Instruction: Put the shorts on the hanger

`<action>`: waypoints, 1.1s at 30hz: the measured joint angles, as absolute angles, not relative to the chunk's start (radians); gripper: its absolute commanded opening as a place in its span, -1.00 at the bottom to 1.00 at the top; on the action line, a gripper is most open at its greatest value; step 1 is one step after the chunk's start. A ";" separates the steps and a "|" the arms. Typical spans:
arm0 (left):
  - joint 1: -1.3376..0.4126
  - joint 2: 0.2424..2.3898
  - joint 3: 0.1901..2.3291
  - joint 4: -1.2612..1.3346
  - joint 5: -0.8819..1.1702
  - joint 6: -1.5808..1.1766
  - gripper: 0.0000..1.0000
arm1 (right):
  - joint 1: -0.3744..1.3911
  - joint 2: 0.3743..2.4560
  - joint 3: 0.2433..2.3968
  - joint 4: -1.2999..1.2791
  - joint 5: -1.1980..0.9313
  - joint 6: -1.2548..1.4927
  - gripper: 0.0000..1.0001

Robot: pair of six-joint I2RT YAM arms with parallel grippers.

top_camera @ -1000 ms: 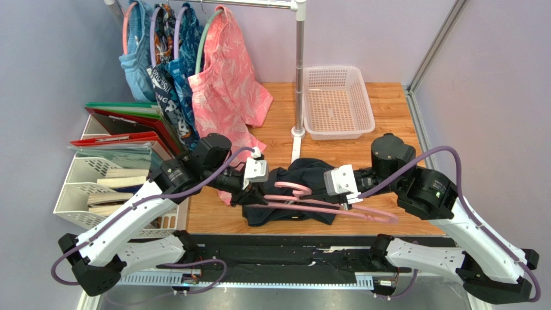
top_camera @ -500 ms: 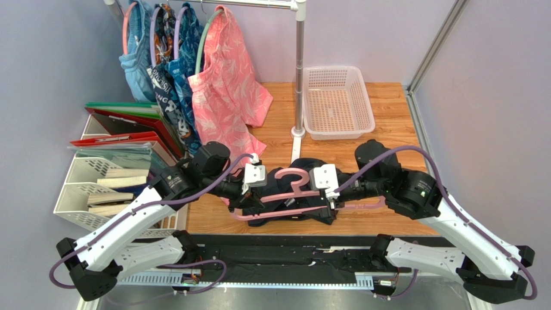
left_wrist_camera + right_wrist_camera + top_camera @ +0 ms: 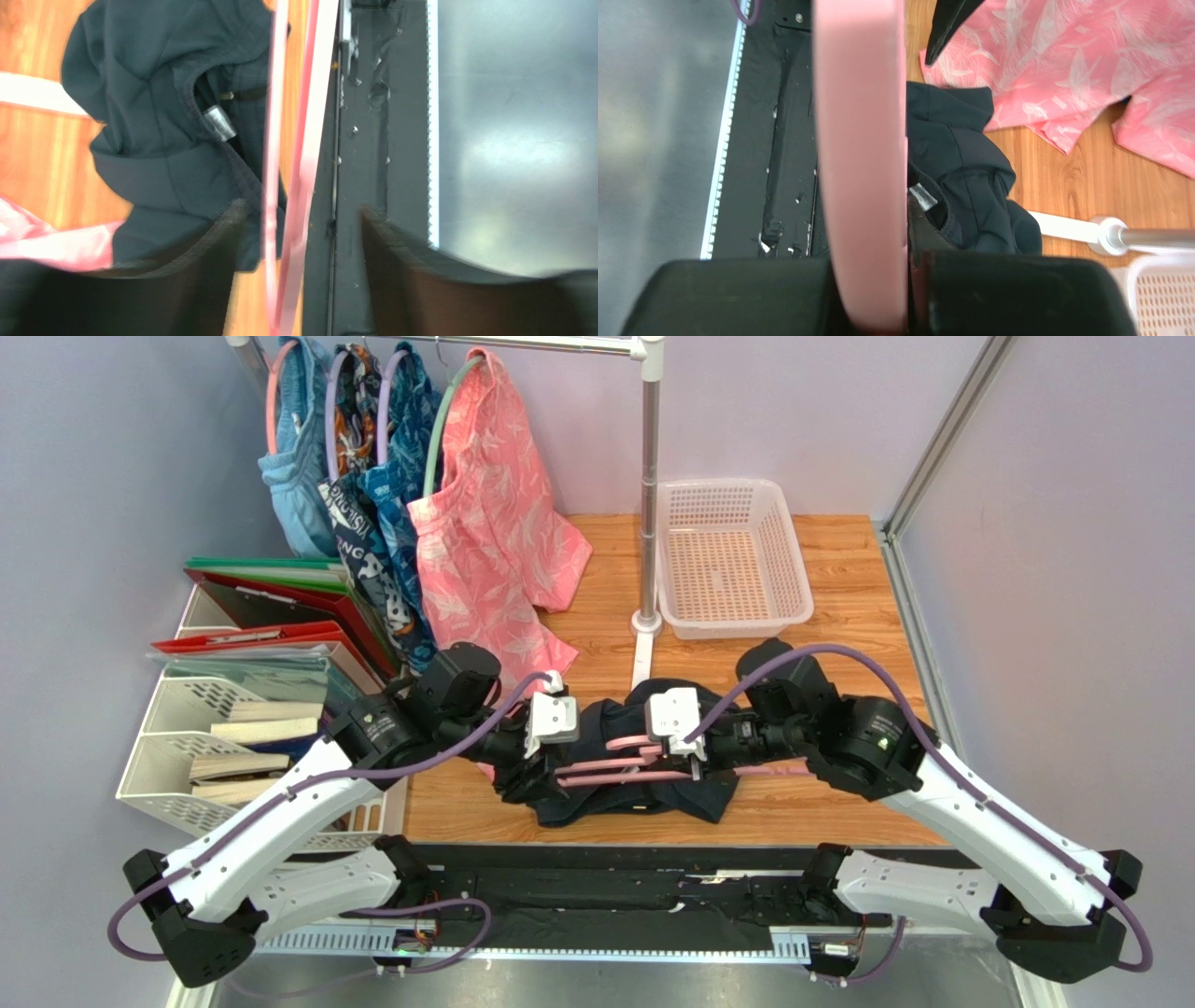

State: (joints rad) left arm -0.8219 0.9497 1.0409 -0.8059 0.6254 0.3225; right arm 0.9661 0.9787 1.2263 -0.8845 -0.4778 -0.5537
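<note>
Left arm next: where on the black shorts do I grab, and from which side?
Probably the waistband rim beside the small silver label on the plain black fabric shorts, coming down from the robot's left. That edge stands up around an open gap, so the fingers can pinch one layer.

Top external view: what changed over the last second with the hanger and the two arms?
The right tool, shut on the pink hanger, travelled left toward the left tool, carrying the hanger leftward across the black shorts; its right end now sticks out far less. The left tool barely shifted and stands open around the hanger's left part. The shorts, hung garments and white basket stayed put.
</note>
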 measured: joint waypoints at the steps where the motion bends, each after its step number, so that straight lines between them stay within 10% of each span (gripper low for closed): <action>1: -0.819 0.950 1.042 -0.820 0.628 0.338 0.43 | 0.966 0.958 1.215 -0.888 -0.466 -0.556 -1.00; 12: -0.839 0.868 0.803 -0.889 0.531 0.595 0.32 | 0.966 0.652 1.052 -1.065 -0.439 -0.712 -1.00; 33: -1.008 1.085 0.614 -0.582 0.264 0.831 0.33 | 0.966 0.677 0.999 -1.117 -0.316 -0.841 -1.00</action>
State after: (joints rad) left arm -1.0077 1.0855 0.6140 -0.5816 0.2638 0.8310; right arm 0.9665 0.6765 0.9989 -1.1168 -0.3161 -0.8410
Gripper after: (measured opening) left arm 0.699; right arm 0.065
